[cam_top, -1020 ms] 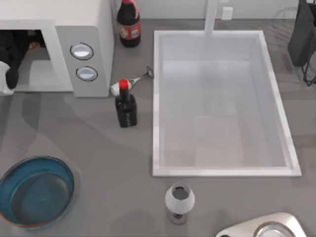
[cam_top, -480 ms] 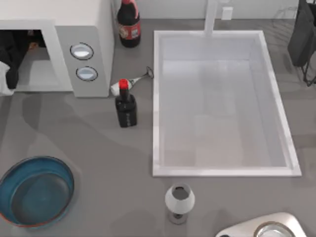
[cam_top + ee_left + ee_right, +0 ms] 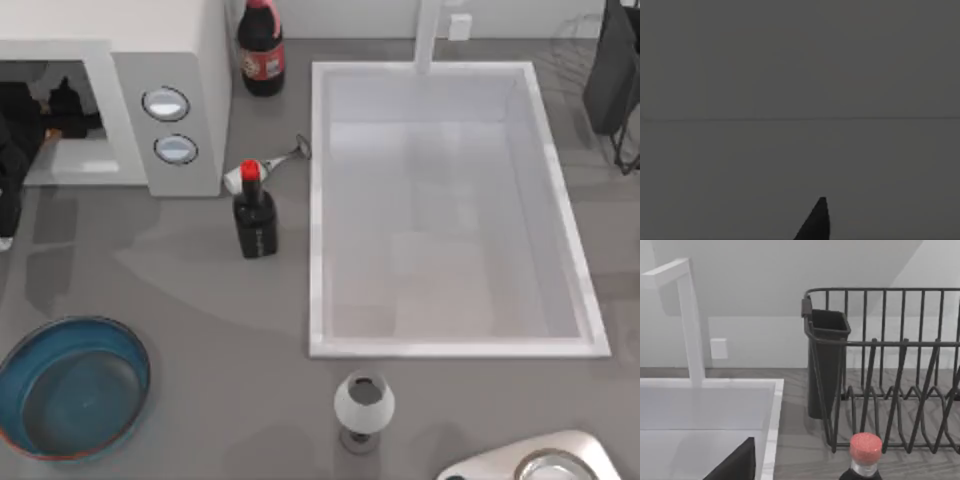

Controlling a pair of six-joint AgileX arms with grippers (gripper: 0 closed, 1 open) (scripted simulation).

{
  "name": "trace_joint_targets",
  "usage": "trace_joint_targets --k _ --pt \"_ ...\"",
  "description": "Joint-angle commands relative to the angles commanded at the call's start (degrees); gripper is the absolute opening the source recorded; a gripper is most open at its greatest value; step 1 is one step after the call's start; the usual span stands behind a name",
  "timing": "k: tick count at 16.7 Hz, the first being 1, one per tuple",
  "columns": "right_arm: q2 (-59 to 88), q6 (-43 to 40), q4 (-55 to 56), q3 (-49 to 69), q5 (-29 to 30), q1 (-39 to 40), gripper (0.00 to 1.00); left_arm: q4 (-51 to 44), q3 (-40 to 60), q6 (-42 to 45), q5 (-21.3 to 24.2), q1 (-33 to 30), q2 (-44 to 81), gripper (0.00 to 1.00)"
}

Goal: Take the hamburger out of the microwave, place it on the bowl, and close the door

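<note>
The white microwave (image 3: 170, 60) stands at the back left with its grey cavity open toward the table. My left arm's black links reach into that cavity, and the left gripper (image 3: 63, 104) is in the front part, away from the back wall. The hamburger is hidden behind the arm. The door is out of view. The blue bowl (image 3: 72, 386), rimmed in reddish-brown, sits empty at the front left corner. The left wrist view is dark. My right arm (image 3: 612, 70) stays parked at the back right.
A black bottle with a red cap (image 3: 255, 218) stands right of the microwave, with a cola bottle (image 3: 260, 48) behind it. A white sink (image 3: 440, 210) takes the middle. A grey-white goblet (image 3: 363, 405) stands in front of it. A wire dish rack (image 3: 890, 375) stands at the back right.
My left arm has drawn back toward the opening of the microwave cavity, and its gripper now lies nearer the front and more to the right. Its white wrist part has slid down the left edge. Nothing else moved.
</note>
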Motion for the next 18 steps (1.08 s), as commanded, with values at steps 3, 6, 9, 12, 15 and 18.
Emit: trace_joint_targets --k 3,6,9,12,15,18 --pt "0.00 0.00 0.00 0.00 0.00 0.00 1.00 7.60 -13.08 0.23 0.83 0.91 -4.74 0.00" --pt "0.00 0.00 0.00 0.00 0.00 0.00 1.00 14.58 -24.76 0.43 1.60 1.74 -9.06 0.00" --pt "0.00 0.00 0.00 0.00 0.00 0.00 1.00 19.62 -32.24 0.58 2.15 2.34 -12.17 0.00" --pt "0.00 0.00 0.00 0.00 0.00 0.00 1.00 21.18 -34.27 0.63 2.32 2.53 -13.14 0.00" --pt "0.00 0.00 0.00 0.00 0.00 0.00 1.00 21.06 -34.04 0.71 2.26 2.20 -12.95 0.00" --pt "0.00 0.00 0.00 0.00 0.00 0.00 1.00 18.78 -34.00 0.72 2.22 2.20 -15.24 0.00"
